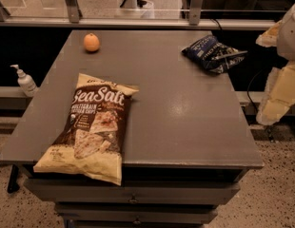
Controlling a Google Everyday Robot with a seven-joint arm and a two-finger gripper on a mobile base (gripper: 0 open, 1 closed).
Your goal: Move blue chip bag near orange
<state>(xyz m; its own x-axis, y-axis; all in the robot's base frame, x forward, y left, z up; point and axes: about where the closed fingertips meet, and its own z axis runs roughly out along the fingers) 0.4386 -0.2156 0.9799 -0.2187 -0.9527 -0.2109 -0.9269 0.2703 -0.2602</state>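
The blue chip bag [213, 53] lies crumpled at the far right corner of the grey desk [185, 118], well apart from the orange [91, 42], which sits near the far left corner. A big Sea Salt chip bag [93, 127] lies at the near left, overhanging the front edge. The claw [276, 103] hangs off the desk's right side, holding nothing; it is fully open.

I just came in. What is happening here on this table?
A robot is meant to move the blue chip bag near the orange. Its tool hangs at the right edge of the view, beside the table, apart from the bag. The bag lies at the back right corner, the orange at the back left. A large Sea Salt bag lies at the front left.
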